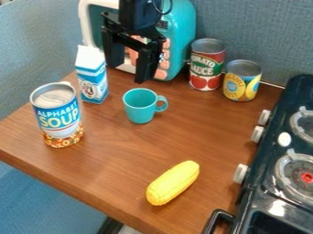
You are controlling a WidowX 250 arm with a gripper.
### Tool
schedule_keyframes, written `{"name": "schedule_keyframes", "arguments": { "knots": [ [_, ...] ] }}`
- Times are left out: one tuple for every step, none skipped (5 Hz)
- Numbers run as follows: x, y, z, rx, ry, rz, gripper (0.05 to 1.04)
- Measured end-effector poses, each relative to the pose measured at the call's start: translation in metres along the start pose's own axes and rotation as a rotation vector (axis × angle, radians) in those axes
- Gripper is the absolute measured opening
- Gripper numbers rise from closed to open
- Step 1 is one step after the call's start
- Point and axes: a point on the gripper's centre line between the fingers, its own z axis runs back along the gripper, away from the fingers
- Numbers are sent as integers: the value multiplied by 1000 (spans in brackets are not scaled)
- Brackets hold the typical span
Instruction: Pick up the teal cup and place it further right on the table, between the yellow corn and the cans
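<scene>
The black gripper [127,72] hangs at the upper left of centre, in front of the teal toy microwave [181,27], with its two fingers spread apart and nothing between them. Just below it a teal cup [140,108] stands upright, its handle to the right. To the gripper's left is a blue and white milk carton [92,78]. A soup can [57,114] stands farther left and nearer the camera. A yellow corn cob [173,183] lies near the front of the wooden table.
A tomato sauce can [207,65] and a shorter yellow-labelled can [242,81] stand at the back right. A dark toy stove [267,169] with white knobs and burners runs along the right side. The wooden table's [92,192] front edge slants across the lower left.
</scene>
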Motion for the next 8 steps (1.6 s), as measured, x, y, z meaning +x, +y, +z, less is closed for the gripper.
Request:
{"name": "schedule_keyframes", "arguments": {
  "knots": [
    [1,-1,-13,-8,33,-1,1010],
    [16,0,-25,-4,-10,5,1010],
    [32,-1,-32,-24,-36,86,1010],
    [41,1,-44,-10,-45,90,1010],
    [47,6,-58,17,-46,75,1010],
    [47,7,-72,33,-14,56,1010],
    [45,6,-85,29,24,51,1010],
    [49,5,-91,20,34,27,1009]
  ]
}}
